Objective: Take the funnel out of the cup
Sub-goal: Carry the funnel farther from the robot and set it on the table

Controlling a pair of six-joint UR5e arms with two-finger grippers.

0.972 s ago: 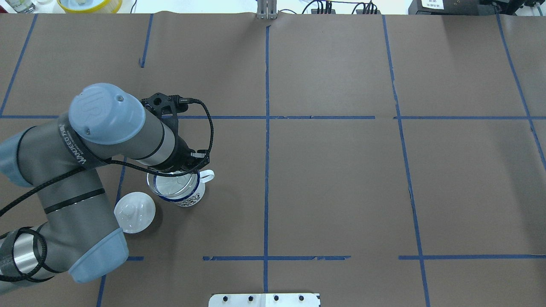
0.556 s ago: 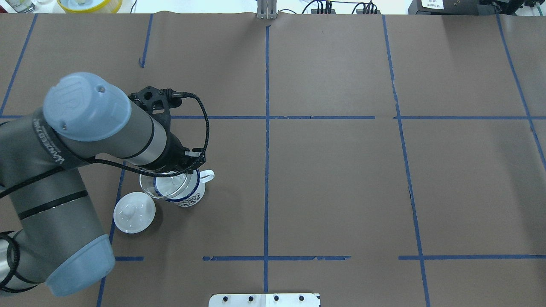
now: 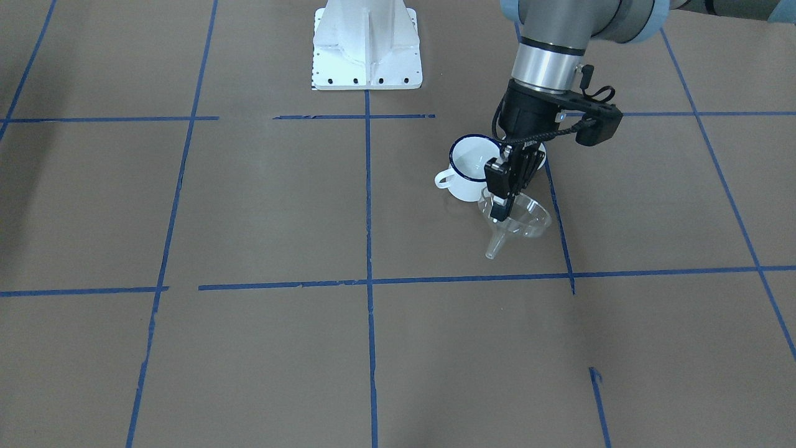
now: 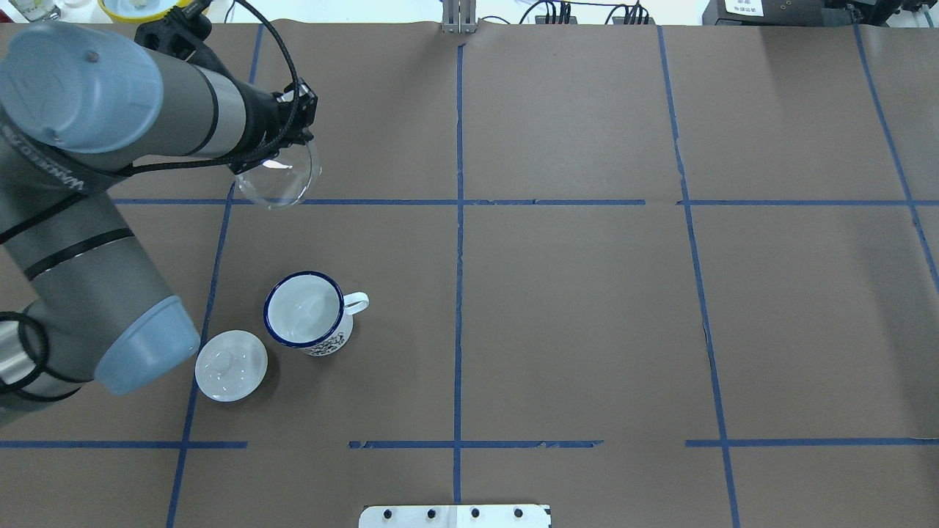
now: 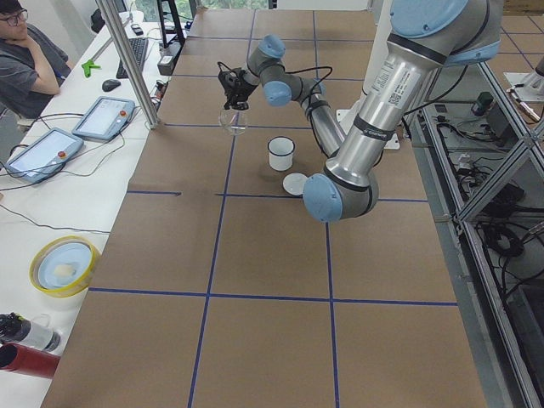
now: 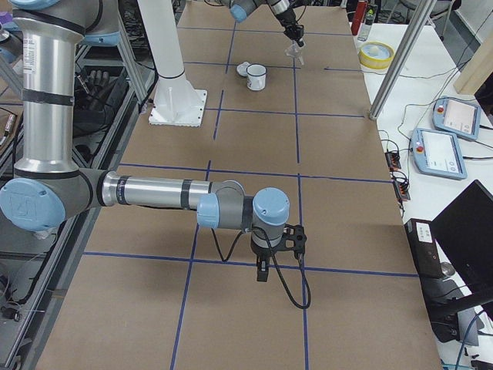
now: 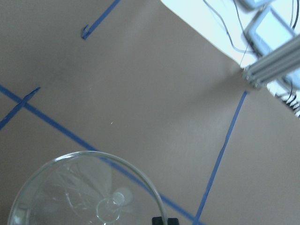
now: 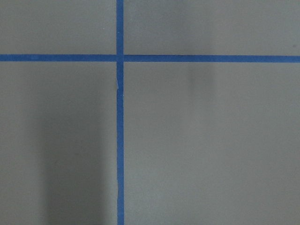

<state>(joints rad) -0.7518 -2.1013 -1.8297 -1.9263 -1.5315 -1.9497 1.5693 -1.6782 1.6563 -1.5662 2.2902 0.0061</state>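
The clear funnel [image 4: 279, 180] hangs in the air from my left gripper [image 4: 299, 136], which is shut on its rim; the spout points down [image 3: 494, 246]. It is well clear of the cup, farther out on the table. The cup [image 4: 304, 312], a white mug with a dark blue rim, stands upright with nothing in it, handle to the right. The funnel's mouth fills the bottom of the left wrist view [image 7: 84, 192]. My right gripper [image 6: 263, 271] shows only in the exterior right view, low over the table far from both; it is open.
A white round lid with a knob [image 4: 231, 364] lies just left of the cup. A yellow bowl [image 4: 154, 7] sits beyond the table's far left edge. The white base plate [image 3: 367, 43] stands at the robot's side. Blue tape lines cross the brown table.
My left gripper has lifted the funnel out of the cup and carried it away toward the table's far left. The cup and lid have stayed in place.
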